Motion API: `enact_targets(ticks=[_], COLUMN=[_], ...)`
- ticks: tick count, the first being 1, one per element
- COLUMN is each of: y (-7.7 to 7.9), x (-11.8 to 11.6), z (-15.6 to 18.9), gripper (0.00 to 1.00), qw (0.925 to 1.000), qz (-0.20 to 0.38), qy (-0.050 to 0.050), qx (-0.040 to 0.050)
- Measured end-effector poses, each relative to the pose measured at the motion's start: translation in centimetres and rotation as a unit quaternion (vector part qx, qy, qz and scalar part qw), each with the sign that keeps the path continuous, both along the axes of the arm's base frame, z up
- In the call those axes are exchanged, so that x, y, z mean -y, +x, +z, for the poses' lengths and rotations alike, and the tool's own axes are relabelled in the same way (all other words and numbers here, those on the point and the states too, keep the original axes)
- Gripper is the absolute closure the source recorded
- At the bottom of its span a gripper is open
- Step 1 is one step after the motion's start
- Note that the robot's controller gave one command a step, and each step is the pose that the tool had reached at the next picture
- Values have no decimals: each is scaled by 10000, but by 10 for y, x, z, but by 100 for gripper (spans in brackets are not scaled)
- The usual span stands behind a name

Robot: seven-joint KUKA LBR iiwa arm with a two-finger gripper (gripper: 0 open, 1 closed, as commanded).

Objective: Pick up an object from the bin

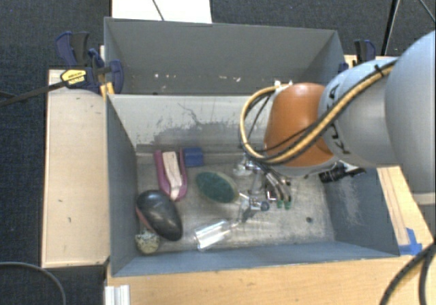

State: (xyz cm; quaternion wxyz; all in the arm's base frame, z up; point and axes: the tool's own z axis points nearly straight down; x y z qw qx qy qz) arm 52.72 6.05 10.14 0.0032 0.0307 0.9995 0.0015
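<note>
My gripper (248, 210) hangs low over the bin floor, right of the middle, under the arm's orange cover. Just left of it lies a dark green oval thing (216, 188). A clear plastic tube (214, 232) lies slanted on the floor, its right end just below and to the left of the gripper. I see nothing held in the gripper.
Further left lie a pink and purple oblong thing (171, 173), a small blue block (193, 156) by the back wall, a black rounded thing (160, 214) and a small speckled lump (146, 242) in the front left corner. The arm covers the bin's right side.
</note>
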Motion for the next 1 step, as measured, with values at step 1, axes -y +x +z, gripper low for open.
enact_targets(ticks=[1], y=[30], x=[-32], z=[-1], gripper=[0], qw=[9995], qz=[-301], qy=[0], qx=[-8])
